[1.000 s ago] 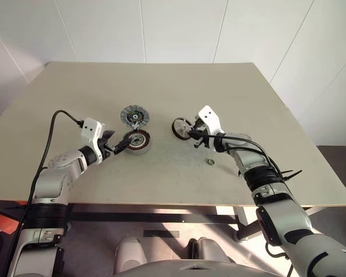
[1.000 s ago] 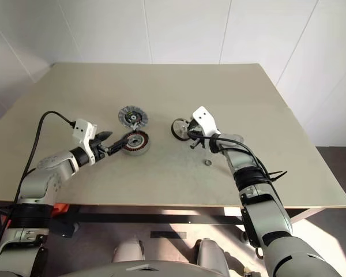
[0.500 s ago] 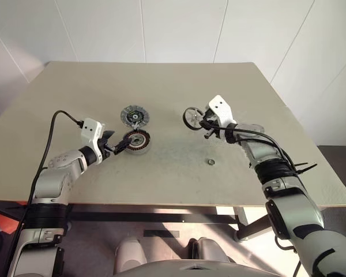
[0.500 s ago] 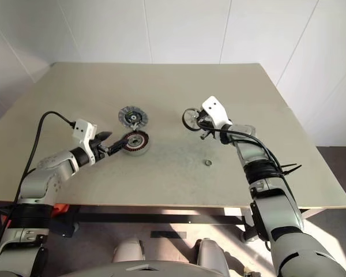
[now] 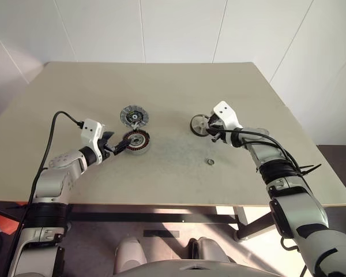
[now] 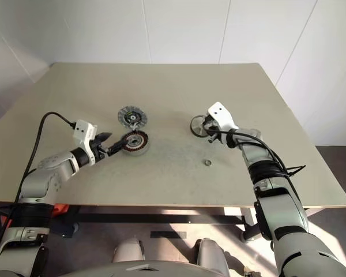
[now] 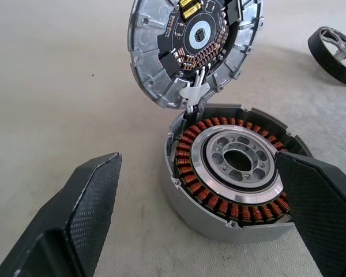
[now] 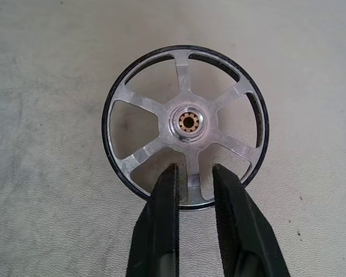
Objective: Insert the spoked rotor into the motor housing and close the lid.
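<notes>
Your table (image 5: 161, 86) is broad and beige. At its centre sits the motor housing (image 5: 136, 140), copper windings up, with the lid (image 5: 134, 116) just beside it at twelve o'clock. Your left gripper (image 5: 116, 147) frames the housing from eight o'clock, fingers spread wide, gripping nothing. The spoked rotor (image 5: 199, 125) lies well apart, at three o'clock from the housing. Your right gripper (image 8: 190, 179) is nearest: narrow-set fingers straddle the rim and one spoke; I cannot tell if they pinch it.
</notes>
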Controlling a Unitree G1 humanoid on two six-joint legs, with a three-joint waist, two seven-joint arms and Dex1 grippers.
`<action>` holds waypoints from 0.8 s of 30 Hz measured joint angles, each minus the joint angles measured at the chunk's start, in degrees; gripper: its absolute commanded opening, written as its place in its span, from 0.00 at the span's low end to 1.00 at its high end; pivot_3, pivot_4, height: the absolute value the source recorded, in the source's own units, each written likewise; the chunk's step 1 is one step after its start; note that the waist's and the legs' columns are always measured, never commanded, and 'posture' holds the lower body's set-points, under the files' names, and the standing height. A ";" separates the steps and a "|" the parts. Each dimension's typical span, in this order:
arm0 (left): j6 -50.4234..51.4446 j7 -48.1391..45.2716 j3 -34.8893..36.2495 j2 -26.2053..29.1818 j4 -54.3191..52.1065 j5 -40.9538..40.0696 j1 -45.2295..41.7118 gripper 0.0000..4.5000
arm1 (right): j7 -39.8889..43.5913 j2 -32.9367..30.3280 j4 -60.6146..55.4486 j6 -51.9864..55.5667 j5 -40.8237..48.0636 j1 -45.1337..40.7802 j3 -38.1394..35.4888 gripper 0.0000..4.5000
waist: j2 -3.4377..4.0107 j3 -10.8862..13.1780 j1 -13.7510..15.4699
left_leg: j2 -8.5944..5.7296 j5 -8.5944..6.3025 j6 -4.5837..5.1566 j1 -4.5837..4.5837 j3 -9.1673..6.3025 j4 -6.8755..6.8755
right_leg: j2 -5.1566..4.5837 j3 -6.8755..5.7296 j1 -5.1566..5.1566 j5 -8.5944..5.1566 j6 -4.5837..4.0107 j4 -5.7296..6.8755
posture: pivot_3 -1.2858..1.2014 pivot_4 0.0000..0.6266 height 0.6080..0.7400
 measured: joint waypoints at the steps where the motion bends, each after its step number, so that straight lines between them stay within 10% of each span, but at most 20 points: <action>1: 0.00 0.00 0.00 0.00 0.00 0.03 0.00 1.00 | -0.08 0.11 0.00 -0.19 0.24 0.00 -0.11 0.46 | 0.00 0.00 0.00 | 0.00 0.00 -0.01 0.00 0.00 0.00 | 0.00 0.00 0.00 0.00 0.00 0.00 | 0.52 0.00 1.00; 13: -0.04 0.02 0.03 0.00 0.34 0.22 -0.02 1.00 | 13.55 1.56 -17.61 1.30 11.84 1.87 -3.80 0.52 | 0.06 0.04 0.27 | 0.02 -0.02 0.05 0.00 0.00 -0.03 | 0.00 -0.04 0.00 -0.02 -0.03 -0.01 | 0.52 0.00 1.00; 24: 0.13 -0.78 0.50 0.52 1.04 0.09 -0.91 1.00 | 21.83 3.01 -20.65 -3.73 3.92 1.80 13.22 0.52 | 0.06 0.05 0.10 | 0.02 -0.02 0.04 -0.01 -0.04 -0.03 | -0.02 -0.07 -0.01 -0.03 -0.03 0.02 | 0.52 0.00 1.00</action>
